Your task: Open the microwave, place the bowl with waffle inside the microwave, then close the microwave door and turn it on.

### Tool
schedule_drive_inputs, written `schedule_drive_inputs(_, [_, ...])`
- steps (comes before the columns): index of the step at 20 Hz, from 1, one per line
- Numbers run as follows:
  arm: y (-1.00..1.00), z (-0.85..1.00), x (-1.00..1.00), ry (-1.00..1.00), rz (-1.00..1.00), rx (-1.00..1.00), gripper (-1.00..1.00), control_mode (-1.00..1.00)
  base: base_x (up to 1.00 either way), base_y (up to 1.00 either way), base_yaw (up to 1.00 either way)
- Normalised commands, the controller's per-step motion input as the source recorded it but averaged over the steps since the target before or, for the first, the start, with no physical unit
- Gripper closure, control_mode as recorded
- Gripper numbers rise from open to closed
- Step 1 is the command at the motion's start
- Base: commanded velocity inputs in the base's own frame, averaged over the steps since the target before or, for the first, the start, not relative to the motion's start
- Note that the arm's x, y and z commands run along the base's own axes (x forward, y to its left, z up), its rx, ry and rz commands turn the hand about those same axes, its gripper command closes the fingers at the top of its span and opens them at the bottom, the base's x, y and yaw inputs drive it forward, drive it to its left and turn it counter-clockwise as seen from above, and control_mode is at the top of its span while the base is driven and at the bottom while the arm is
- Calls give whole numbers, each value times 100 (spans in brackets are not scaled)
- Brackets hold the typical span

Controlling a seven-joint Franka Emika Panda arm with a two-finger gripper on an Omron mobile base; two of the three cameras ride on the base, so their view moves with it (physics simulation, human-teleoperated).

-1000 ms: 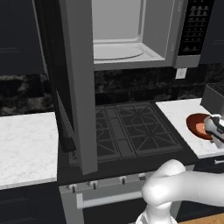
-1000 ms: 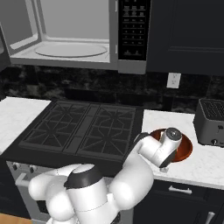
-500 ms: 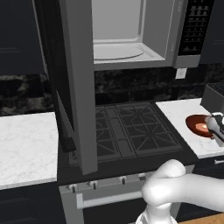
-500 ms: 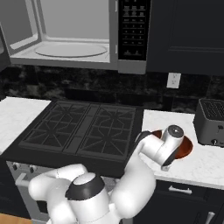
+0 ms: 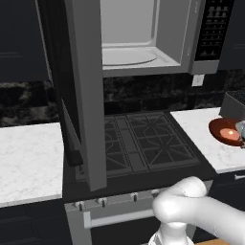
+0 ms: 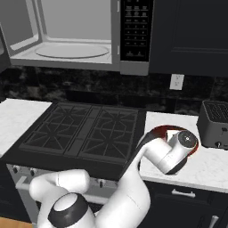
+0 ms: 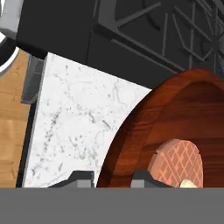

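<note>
The pincer (image 7: 113, 176) stood narrowly parted astride the near rim of the glossy reddish-brown bowl (image 7: 144, 127); a level lift was judged best, keeping the pale orange-tan waffle (image 7: 176, 164) seated.

This is a home kitchen. A black gas stove (image 6: 84, 130) with iron grates sits between white marble counters (image 5: 28, 158), with oven knobs along its front. An open microwave (image 6: 80, 40) is mounted above it among dark cabinets (image 6: 191, 35). A black stone backsplash carries a wall socket (image 6: 177, 82), and a toaster (image 6: 214, 124) stands on the right counter.
</note>
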Motion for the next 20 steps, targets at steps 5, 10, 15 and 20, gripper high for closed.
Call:
schedule_drive_inputs(5, [13,75,-62,-19,13,-6,100,-100,0,0,0])
schedule_drive_inputs(10, [15,84,-71,-17,16,-8,100,-100,0,0,0])
schedule_drive_inputs(15, [30,74,-72,-8,22,-11,100,-100,0,0,0])
schedule_drive_inputs(20, [61,45,-54,0,28,-12,100,-100,0,0,0])
